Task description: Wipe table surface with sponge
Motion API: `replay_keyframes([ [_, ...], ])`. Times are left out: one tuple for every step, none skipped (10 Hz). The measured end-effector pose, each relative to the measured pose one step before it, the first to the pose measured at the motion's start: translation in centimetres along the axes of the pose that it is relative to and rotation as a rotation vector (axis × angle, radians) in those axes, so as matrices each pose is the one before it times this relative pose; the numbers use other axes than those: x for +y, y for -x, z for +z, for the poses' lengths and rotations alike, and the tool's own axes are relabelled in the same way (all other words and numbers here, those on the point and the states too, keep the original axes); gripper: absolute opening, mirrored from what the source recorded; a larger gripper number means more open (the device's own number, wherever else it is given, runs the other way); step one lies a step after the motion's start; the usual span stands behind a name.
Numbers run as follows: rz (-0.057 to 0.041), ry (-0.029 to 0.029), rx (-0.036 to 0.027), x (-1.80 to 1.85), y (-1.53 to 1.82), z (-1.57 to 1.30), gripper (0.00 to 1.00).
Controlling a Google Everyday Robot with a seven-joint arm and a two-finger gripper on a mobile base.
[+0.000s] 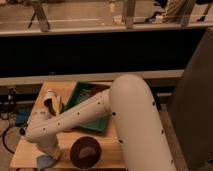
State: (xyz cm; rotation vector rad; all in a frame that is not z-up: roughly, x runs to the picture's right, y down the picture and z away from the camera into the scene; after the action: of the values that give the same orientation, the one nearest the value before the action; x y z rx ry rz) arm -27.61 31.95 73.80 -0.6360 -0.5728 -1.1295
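One white robot arm [127, 117] reaches down to the front left corner of the wooden table surface [24, 150]. Its gripper [49, 155] sits on the light-blue sponge [44, 162]; its grip cannot be told. A purple bowl [85, 152] stands beside it, with a green tray [79, 95] behind.

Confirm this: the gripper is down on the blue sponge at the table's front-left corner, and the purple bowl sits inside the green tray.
The camera view shows the purple bowl on the table surface in front of the green tray, not inside it. The gripper is at the sponge as stated.
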Motion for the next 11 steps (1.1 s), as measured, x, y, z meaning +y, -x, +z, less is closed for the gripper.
replay_keyframes([
  [0.01325,-0.00972,0.01674,-0.249,-1.433,-0.538,0.00],
  [0.00295,-0.01351,0.01320,-0.812,-1.545,-0.519,0.00],
  [-0.00375,-0.00797,0.00612,-0.887,-1.054,-0.244,0.00],
  [-0.00776,-0.00827,0.00480,-1.175,-1.017,-0.161,0.00],
  [-0.01368,-0.00399,-0.00030,-1.259,-0.633,0.046,0.00],
  [-0.01658,-0.00494,-0.00720,-1.348,-0.133,0.191,0.00],
  [-0.02106,-0.00264,-0.01187,-1.341,0.087,0.345,0.00],
  [-0.02778,-0.00618,-0.01917,-1.374,0.321,0.346,0.00],
  [-0.02715,-0.00878,-0.02286,-1.139,0.483,0.321,0.00],
  [-0.04364,-0.01084,-0.02440,-1.550,1.122,0.072,0.00],
  [-0.02713,-0.00258,-0.01022,-0.883,1.040,-0.120,0.00],
])
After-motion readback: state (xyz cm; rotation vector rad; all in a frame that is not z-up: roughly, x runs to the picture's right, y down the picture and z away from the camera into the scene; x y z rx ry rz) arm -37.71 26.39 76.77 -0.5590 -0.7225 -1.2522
